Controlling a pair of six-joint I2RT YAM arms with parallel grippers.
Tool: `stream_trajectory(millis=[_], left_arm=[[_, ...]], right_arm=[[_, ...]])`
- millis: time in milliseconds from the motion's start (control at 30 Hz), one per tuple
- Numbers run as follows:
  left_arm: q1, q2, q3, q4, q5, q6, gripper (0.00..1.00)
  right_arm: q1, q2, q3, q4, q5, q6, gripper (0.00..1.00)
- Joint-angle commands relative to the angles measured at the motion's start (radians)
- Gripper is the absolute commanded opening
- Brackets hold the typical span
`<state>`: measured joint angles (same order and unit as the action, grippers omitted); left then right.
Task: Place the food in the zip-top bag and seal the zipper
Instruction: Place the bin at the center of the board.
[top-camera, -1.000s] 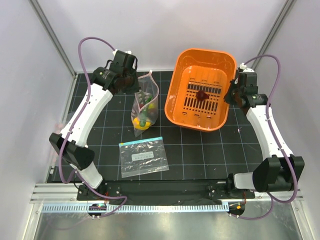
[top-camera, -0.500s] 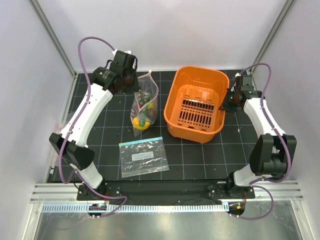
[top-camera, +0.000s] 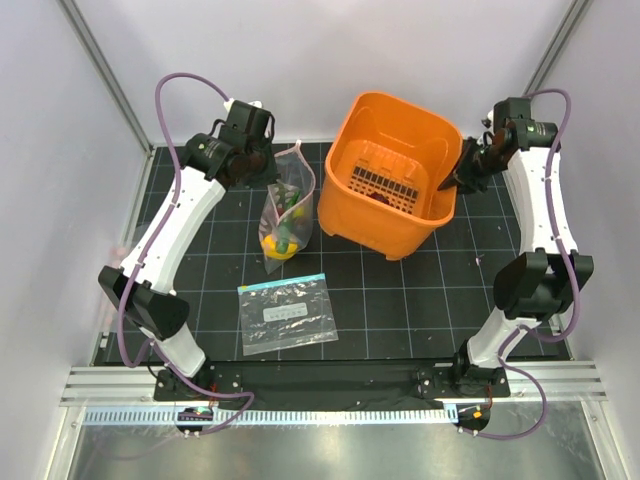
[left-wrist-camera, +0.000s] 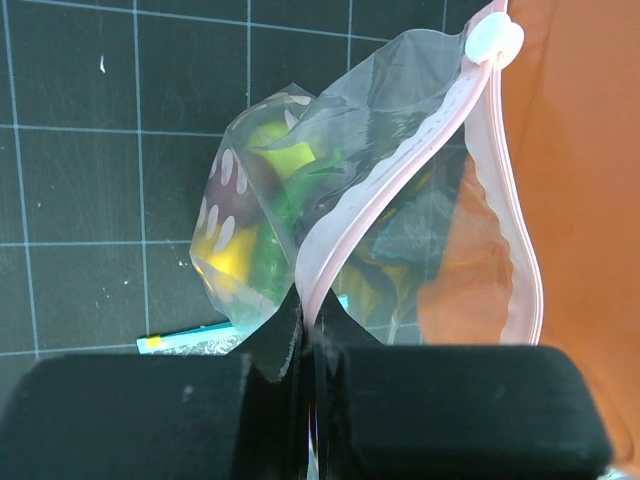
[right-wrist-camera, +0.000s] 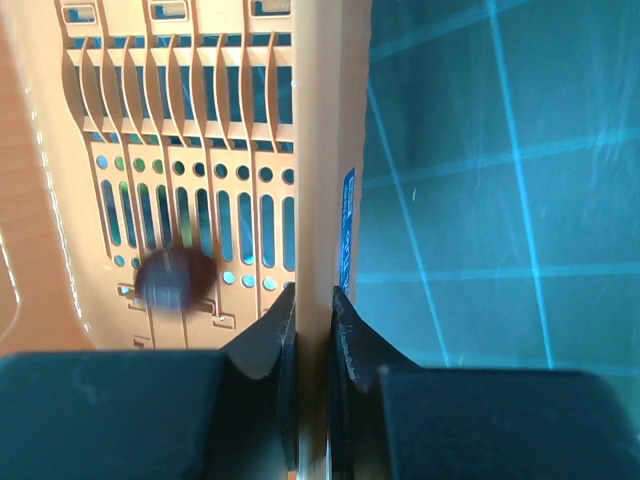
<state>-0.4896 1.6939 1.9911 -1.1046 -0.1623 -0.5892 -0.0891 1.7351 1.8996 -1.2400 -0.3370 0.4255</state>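
Observation:
My left gripper is shut on the pink zipper of the zip-top bag, holding its mouth up and open. A yellow pepper and green food lie inside the bag. The white slider sits at the zipper's far end. My right gripper is shut on the right rim of the orange basket, which is lifted and tipped toward the bag. The dark maroon piece is inside the basket, blurred.
A second clear bag with a teal strip and white label lies flat on the black grid mat in front of the held bag. White walls and metal frame posts close in the back and sides.
The right arm has raised the basket's right side, tipping it up and leftward toward the bag. The maroon piece has slid across the basket floor. The left arm and bag have stayed put.

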Motion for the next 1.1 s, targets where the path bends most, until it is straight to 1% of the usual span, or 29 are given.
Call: stream_trajectory(millis=[0,100,133,200,300,367,467,600,767,900,967,1067], left_arm=[[0.002,-0.008,0.041,0.02,-0.014,0.015,0.02],[0.003,-0.007,0.046,0.017,-0.013,0.014,0.02],[0.003,-0.008,0.049,0.015,-0.013,0.014,0.02],[0.003,-0.008,0.051,0.014,-0.017,0.015,0.02],[0.002,-0.01,0.049,0.011,-0.02,0.015,0.02],[0.003,-0.011,0.049,0.011,-0.02,0.015,0.02],[0.003,-0.01,0.049,0.014,-0.016,0.015,0.02],[0.002,-0.005,0.055,0.011,-0.016,0.015,0.02],[0.003,-0.007,0.049,0.011,-0.019,0.017,0.02],[0.002,-0.007,0.052,0.009,-0.019,0.019,0.02],[0.003,-0.008,0.054,0.011,-0.02,0.019,0.02],[0.003,-0.007,0.051,0.011,-0.023,0.019,0.02]], right_arm=[[0.002,-0.037,-0.007,-0.161,-0.114,0.028,0.01],[0.0,-0.034,-0.01,-0.173,-0.198,0.059,0.01],[0.0,-0.025,0.002,-0.194,-0.204,0.067,0.01],[0.0,-0.016,0.024,-0.232,-0.203,0.079,0.01],[0.0,-0.012,0.053,-0.28,-0.14,0.078,0.01],[0.0,-0.019,0.009,-0.282,-0.117,0.07,0.01],[0.0,0.009,-0.085,-0.274,-0.146,0.027,0.01],[0.002,0.004,-0.094,-0.269,-0.06,0.013,0.01],[0.002,0.006,-0.151,-0.239,-0.082,0.01,0.01],[0.002,0.017,-0.12,-0.233,-0.074,0.01,0.01],[0.002,0.029,-0.062,-0.242,-0.06,0.015,0.01],[0.002,-0.008,-0.019,-0.176,-0.025,0.03,0.01]])
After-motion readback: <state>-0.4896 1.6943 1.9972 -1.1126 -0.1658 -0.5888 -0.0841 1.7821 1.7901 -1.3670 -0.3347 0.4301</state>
